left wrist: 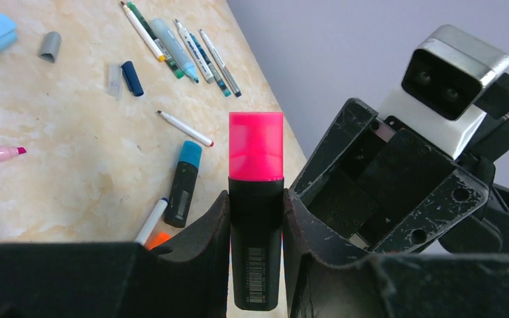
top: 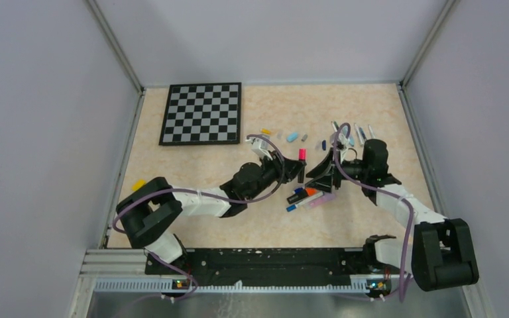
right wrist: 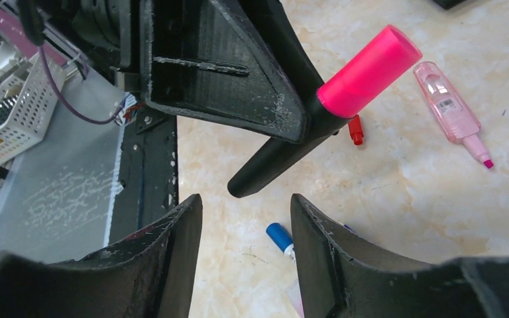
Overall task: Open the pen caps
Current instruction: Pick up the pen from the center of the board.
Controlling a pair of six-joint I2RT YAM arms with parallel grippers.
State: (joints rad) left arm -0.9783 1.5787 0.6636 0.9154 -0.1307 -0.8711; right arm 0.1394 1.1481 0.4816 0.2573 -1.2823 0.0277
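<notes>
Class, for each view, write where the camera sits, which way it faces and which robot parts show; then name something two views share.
Top external: above and behind the bases, looking down at the table; both arms show.
Left wrist: on the left gripper, looking along fingers shut on a black marker.
Right wrist: on the right gripper, looking down between its open fingers.
Shared: both wrist views show the marker's pink cap.
</notes>
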